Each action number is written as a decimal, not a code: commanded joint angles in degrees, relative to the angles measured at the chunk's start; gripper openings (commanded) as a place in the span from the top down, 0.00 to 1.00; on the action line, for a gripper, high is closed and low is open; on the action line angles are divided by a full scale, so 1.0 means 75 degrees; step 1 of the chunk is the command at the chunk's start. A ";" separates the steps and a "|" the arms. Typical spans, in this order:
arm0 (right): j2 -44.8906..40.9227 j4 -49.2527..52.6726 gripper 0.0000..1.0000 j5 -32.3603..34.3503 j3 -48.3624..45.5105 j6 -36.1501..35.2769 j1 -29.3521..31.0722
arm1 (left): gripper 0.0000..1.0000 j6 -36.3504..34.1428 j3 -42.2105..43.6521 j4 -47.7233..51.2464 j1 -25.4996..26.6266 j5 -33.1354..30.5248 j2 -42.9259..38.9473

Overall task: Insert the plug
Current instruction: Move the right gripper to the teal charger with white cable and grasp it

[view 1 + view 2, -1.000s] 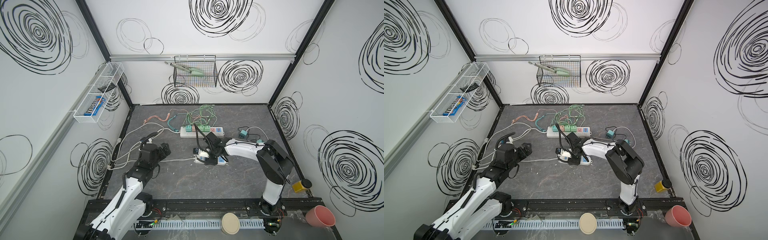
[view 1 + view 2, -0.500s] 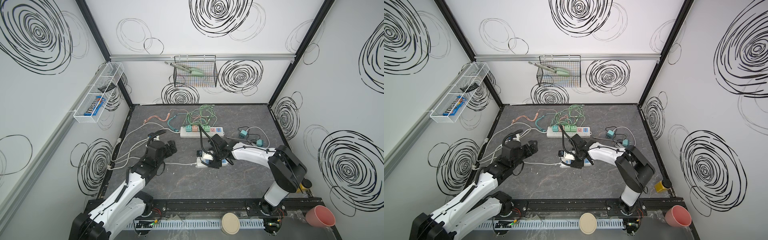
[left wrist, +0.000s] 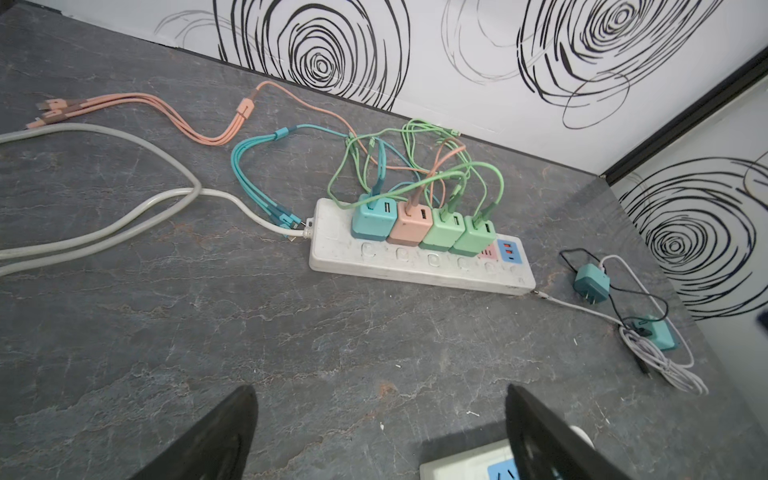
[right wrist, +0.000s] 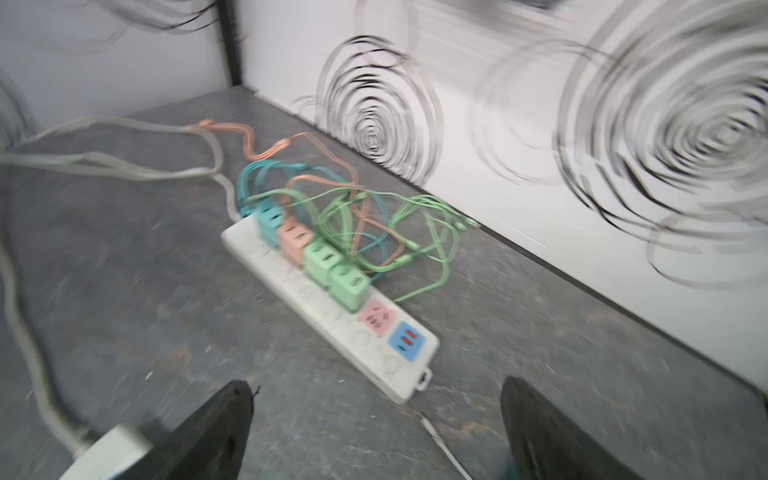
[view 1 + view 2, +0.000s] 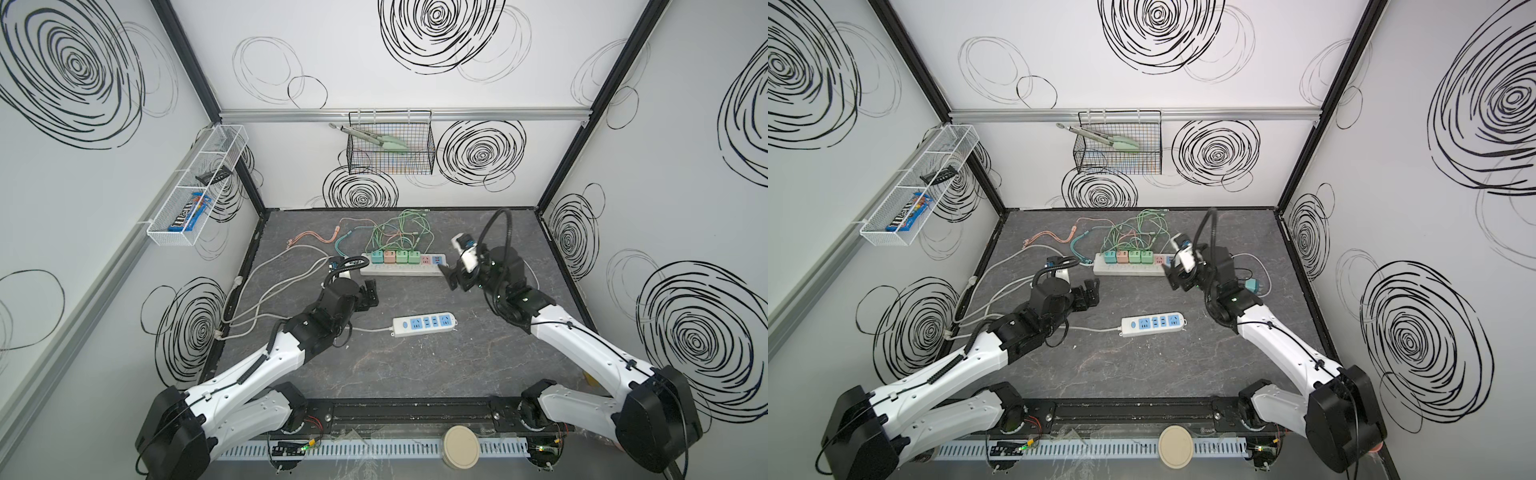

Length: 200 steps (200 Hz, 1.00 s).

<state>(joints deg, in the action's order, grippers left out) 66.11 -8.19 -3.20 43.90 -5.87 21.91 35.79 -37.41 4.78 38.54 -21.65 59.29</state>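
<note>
On the table (image 3: 291, 332), a teal plug (image 3: 592, 284) lies loose near the long strip (image 3: 419, 266); left jaws and right jaws gape wide, empty.

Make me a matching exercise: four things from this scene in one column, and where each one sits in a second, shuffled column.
1. small power strip
2. tongs
3. candy pack
4. loose teal charger

A. in the black wire basket on the back wall
B. in the white wire shelf on a side wall
C. on the table, just off the long power strip's end
D. on the table, in front of the long power strip

Pairs: 1-D, 2-A, 3-B, 4-C
</note>
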 commanded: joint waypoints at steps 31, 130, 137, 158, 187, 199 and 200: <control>0.1061 0.0902 0.03 -0.1063 0.0383 0.4291 -0.3161 | 0.04 -0.0175 -0.0286 -0.0332 0.0269 -0.0308 0.0356; 0.5287 0.3633 0.26 -0.0570 0.3491 0.3349 -0.2681 | 0.04 -0.0354 -0.0134 -0.0301 0.0164 -0.0255 0.0392; 0.5422 0.3689 0.25 -0.0220 0.3592 0.3349 -0.2507 | 0.04 -0.0354 -0.0123 -0.0285 0.0147 -0.0254 0.0392; 0.5736 0.3764 0.32 0.0336 0.3791 0.3518 -0.2231 | 0.04 -0.0366 -0.0104 -0.0223 0.0093 -0.0289 0.0380; 0.5790 0.3738 0.23 0.0861 0.3781 0.3763 -0.2105 | 0.04 -0.0456 -0.0087 -0.0197 -0.0035 -0.0251 0.0357; 0.5658 0.3697 0.22 0.0991 0.3687 0.3828 -0.2106 | 0.04 -0.0486 -0.0085 -0.0192 -0.0085 -0.0233 0.0377; 0.5646 0.3689 0.22 0.1002 0.3675 0.3829 -0.2104 | 0.04 -0.0490 -0.0086 -0.0192 -0.0087 -0.0232 0.0379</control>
<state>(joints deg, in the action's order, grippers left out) 108.73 16.25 -1.04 71.75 20.99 6.59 33.34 -37.95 4.58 38.81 -22.85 61.95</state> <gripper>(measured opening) 0.775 0.962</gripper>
